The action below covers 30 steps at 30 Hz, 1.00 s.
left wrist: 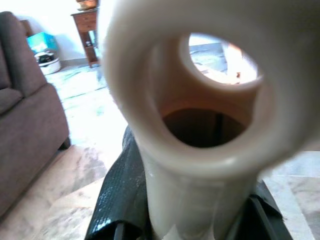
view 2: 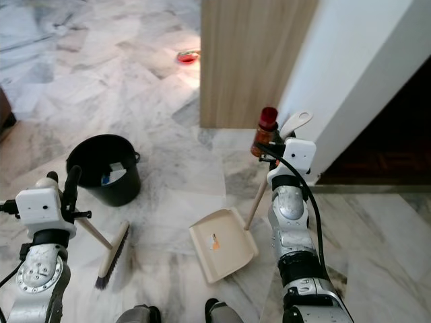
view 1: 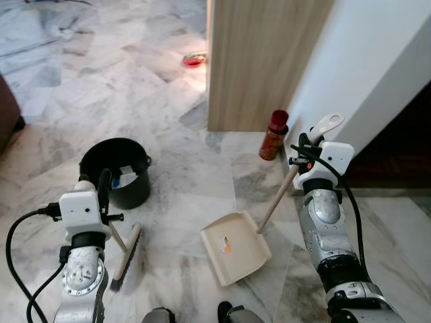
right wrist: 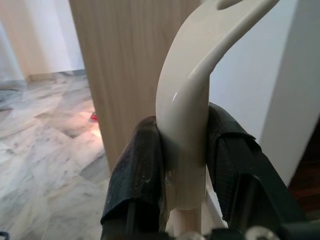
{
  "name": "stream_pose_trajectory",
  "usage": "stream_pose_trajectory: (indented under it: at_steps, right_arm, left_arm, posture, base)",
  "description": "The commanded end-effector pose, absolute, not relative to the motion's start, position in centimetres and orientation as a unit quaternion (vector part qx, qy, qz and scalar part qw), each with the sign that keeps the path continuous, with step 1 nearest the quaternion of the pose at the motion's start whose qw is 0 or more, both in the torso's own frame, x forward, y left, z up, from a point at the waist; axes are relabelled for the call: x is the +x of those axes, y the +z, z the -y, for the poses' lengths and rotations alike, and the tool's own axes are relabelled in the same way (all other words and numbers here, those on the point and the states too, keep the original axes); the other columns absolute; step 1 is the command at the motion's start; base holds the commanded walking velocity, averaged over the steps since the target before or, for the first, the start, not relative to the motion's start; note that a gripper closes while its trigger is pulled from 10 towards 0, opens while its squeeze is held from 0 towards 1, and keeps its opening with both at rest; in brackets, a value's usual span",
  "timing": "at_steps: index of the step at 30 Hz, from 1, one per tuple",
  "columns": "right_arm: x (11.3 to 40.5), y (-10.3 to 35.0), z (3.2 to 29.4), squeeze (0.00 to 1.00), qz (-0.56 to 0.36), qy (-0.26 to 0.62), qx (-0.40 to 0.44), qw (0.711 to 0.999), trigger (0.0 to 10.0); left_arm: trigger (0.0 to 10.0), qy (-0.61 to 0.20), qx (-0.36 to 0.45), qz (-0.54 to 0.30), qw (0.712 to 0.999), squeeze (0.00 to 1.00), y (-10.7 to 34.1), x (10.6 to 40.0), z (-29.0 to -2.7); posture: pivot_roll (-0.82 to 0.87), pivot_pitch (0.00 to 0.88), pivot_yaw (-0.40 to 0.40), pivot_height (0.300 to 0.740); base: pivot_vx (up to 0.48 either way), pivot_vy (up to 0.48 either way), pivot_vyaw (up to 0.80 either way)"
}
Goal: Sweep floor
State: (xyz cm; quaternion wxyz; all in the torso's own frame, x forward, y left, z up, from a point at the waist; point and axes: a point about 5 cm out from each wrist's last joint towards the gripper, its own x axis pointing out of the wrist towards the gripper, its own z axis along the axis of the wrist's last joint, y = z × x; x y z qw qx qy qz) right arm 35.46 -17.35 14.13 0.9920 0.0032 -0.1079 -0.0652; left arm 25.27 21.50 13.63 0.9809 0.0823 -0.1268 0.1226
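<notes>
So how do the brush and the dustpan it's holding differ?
The brush is narrow with dark bristles resting on the floor; the dustpan is a wide cream scoop lying flat, with one small scrap inside. The brush is in the left claw, the dustpan in the right claw. Both have wooden handles with cream tops.

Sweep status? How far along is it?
Done: one small scrap already lies in the dustpan. In hand: the left gripper is shut on the broom, bristles on the floor; the right gripper is shut on the dustpan handle. Left: tipping the scrap into the black bucket.
</notes>
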Motion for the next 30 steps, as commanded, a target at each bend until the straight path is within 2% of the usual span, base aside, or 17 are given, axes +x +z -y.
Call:
stream_pose_trajectory:
  at_steps: [1,4,10,20,25,30]
  right_arm:
    - [35.5,14.8,17.4,0.00,0.124,-0.068,0.006,0.990,10.0]
    - [35.4,14.8,17.5,0.00,0.125,-0.072,0.009,0.989,10.0]
    - [35.4,14.7,17.7,0.00,0.124,-0.074,0.008,0.989,10.0]
    - [36.1,15.4,17.9,0.00,0.125,-0.073,0.005,0.989,10.0]
    - [36.2,15.4,17.7,0.00,0.122,-0.070,0.006,0.990,10.0]
    - [36.2,15.3,17.6,0.00,0.122,-0.069,0.008,0.990,10.0]
  left_arm:
    - [10.0,0.123,0.093,0.137,0.978,0.00,13.9,25.3,-21.7]
    - [10.0,0.120,0.101,0.133,0.979,0.00,13.8,25.4,-21.7]
    - [10.0,0.114,0.095,0.139,0.979,0.00,13.9,26.1,-21.5]
    - [10.0,0.128,0.101,0.140,0.977,0.00,13.8,26.2,-21.8]
    - [10.0,0.133,0.099,0.144,0.976,0.00,14.0,26.2,-21.9]
    - [10.0,0.132,0.096,0.145,0.976,0.00,14.0,26.3,-21.9]
  posture:
    - [0.02,0.152,-0.021,0.740]
    - [0.01,0.150,-0.017,0.740]
    - [0.00,0.121,-0.017,0.740]
    - [0.02,0.157,-0.039,0.740]
    - [0.03,0.170,-0.044,0.740]
    - [0.02,0.175,-0.040,0.740]
  base:
    - [0.000,0.000,-0.80]
    - [0.000,0.000,-0.80]
    - [0.000,-0.293,-0.80]
    - [0.000,0.000,-0.80]
    - [0.000,-0.368,-0.80]
    - [0.000,0.000,-0.80]
